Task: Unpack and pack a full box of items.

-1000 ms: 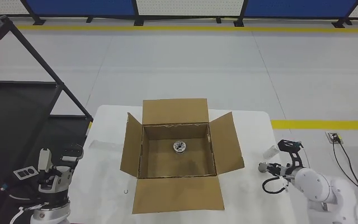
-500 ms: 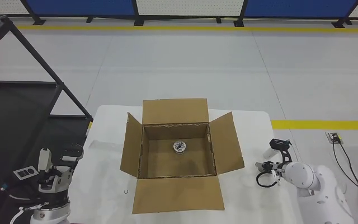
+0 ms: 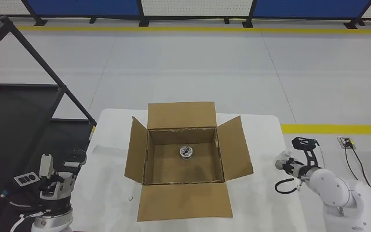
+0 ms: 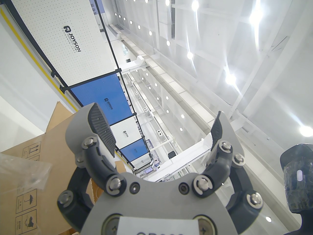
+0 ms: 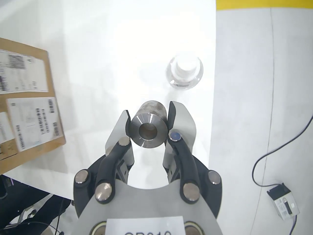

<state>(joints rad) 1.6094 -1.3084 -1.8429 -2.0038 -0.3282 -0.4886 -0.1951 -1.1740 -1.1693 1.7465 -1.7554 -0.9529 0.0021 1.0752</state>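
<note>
An open cardboard box stands in the middle of the white table, its flaps spread out. A small round metal part lies on its floor near the far wall. My right gripper is shut on a grey metal cylinder with a bored end, held above the table to the right of the box. In the top view this gripper sits near the table's right edge. My left gripper is open, holds nothing and points up at the ceiling; it is at the table's left.
A clear bottle with a white cap stands on the table just beyond the cylinder, close to the right edge. A clear plastic bag lies beside the box near the left gripper. A small hook lies left of the front flap.
The right gripper has shifted right and slightly farther back, away from the box, and has closed on the cylinder. The left arm has not moved.
</note>
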